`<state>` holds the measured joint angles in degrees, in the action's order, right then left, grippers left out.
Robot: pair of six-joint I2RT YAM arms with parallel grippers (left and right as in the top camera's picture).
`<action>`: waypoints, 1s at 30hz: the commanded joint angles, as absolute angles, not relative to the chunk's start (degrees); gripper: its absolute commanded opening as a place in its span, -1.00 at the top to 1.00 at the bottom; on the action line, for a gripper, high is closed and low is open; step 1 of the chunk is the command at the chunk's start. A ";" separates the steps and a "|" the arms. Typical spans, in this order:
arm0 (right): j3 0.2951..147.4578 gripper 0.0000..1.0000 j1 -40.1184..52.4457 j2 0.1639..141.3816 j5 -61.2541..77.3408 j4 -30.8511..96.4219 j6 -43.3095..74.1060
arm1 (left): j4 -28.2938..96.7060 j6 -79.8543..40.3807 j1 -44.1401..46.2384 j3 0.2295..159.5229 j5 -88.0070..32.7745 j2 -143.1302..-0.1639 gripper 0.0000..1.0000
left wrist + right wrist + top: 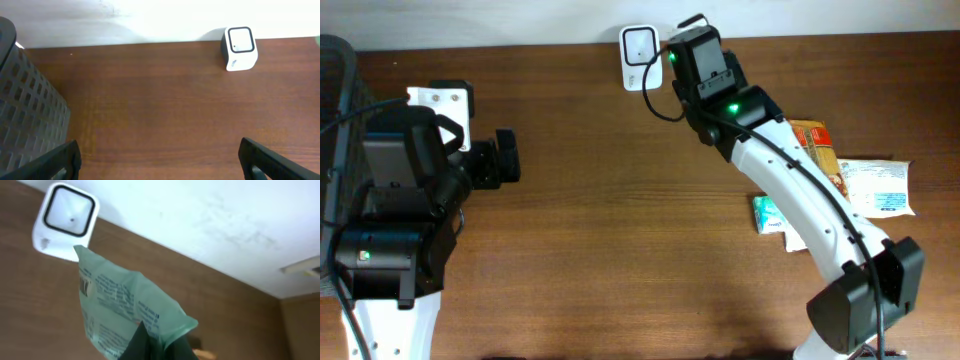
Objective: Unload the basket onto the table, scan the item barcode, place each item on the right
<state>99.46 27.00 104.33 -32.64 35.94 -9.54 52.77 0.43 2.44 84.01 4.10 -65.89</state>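
The green pouch (120,305), light and limp we judge, is clamped by one edge in the jaws of our right gripper (150,342), near the scanner (65,222) at the far edge of the table (620,200); the jaws of our left gripper (157,160) stand apart.

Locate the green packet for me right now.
The green packet is pinched in the right gripper, seen in the right wrist view, its upper corner in front of the white scanner by the back wall.

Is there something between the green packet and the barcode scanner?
Nothing visible does. The right pincer holds the green packet directly before the barcode scanner, its corner overlapping it in the wrist view.
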 commanded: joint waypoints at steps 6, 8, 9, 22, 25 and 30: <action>99.92 0.92 27.49 114.28 -39.05 7.09 -37.17 | 52.64 1.13 2.33 84.31 4.51 -65.54 -0.98; 99.92 0.92 27.49 119.15 -36.77 -5.65 -48.62 | 52.64 1.10 2.33 84.31 4.51 -65.54 -0.98; 99.92 0.92 27.44 121.84 -34.54 -11.44 -54.35 | 52.64 1.13 2.33 84.31 4.51 -65.54 -0.98; 99.92 0.92 26.52 138.34 -23.77 -43.53 -78.00 | 52.64 1.13 2.33 84.31 4.51 -65.54 -0.98; 99.94 0.92 26.68 138.32 -23.77 -43.55 -78.00 | 52.64 1.13 2.33 84.31 4.51 -65.54 -0.98; 99.92 0.92 26.72 137.12 -23.75 -43.57 -76.69 | 52.64 1.10 2.33 84.31 4.51 -65.54 -0.98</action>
<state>99.15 26.76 138.61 -24.25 -42.92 -78.22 52.82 0.43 2.44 84.01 4.10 -65.89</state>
